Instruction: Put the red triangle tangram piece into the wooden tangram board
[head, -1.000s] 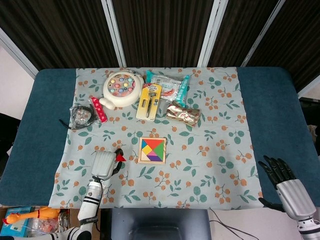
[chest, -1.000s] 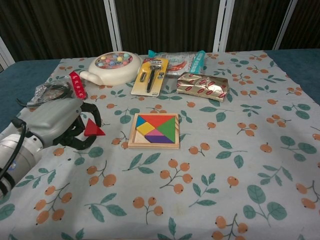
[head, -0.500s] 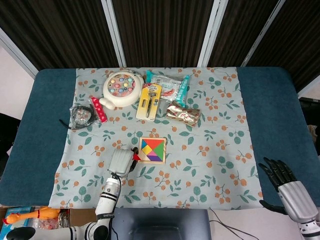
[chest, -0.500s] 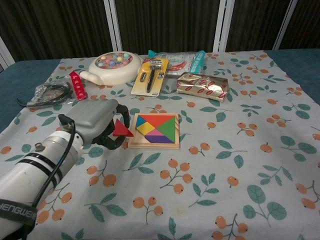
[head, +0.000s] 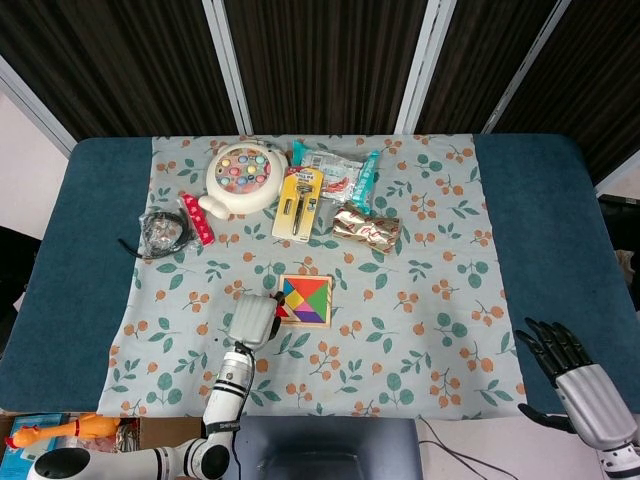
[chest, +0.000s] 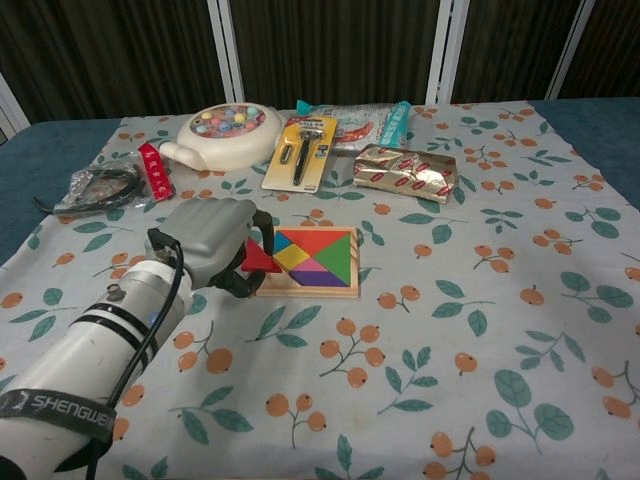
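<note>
Fingers of the left hand are curled in around the red triangle, which is pinched at their tips. The piece is held point-up, at the left edge of the wooden board, apparently so that it can be lowered into the open spot at the board's left side; whether it is already touching the frame cannot be told. In the head view the same hand is seen just beside the board, with only a sliver of the triangle showing past the knuckles.

The board is lying flat on the flowered cloth, near the middle of the desk, with other coloured pieces already seated in it. A gap matching the red piece is judged to remain at the left side, though it is hidden by the hand.

The right hand is parked off the desk's near right corner, holding nothing, fingers spread apart, and clear of the work.

Along the far edge of the cloth a toy with coloured buttons, a razor pack and a gold-wrapped packet are lying, well apart from the board.
</note>
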